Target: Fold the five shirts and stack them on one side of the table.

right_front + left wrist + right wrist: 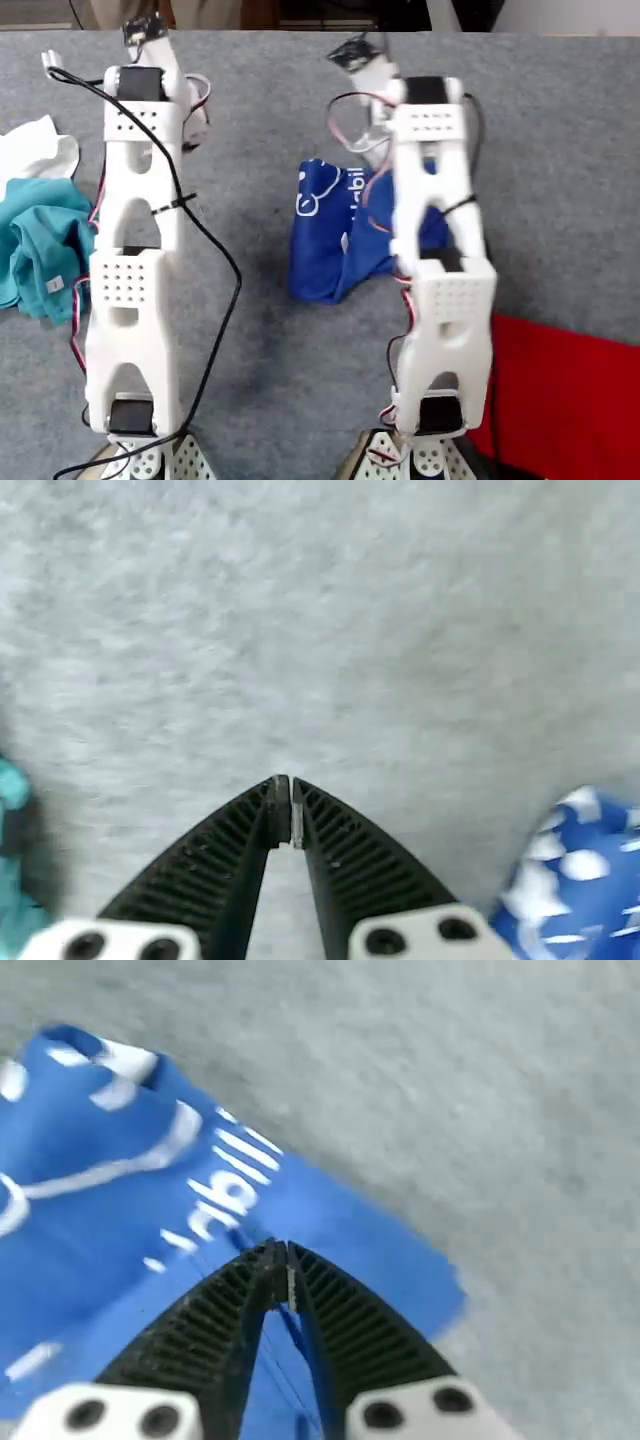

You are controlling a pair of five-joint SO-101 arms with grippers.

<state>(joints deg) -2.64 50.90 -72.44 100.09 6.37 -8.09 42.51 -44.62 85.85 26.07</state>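
**Both tools closed; blue shirt under right arm**

The left tool point(281, 805) has its fingers pressed together over bare grey worktop point(250, 110). The right tool point(279, 1270) is likewise pressed together, tips at the blue shirt point(320, 240); whether cloth is caught between them cannot be told. The blue shirt lies bunched mid-worktop, partly under the right arm. A teal shirt point(40, 240) and a white shirt point(35, 150) lie crumpled, touching, at the left edge. A red shirt point(560, 390) lies beside the right arm's base.
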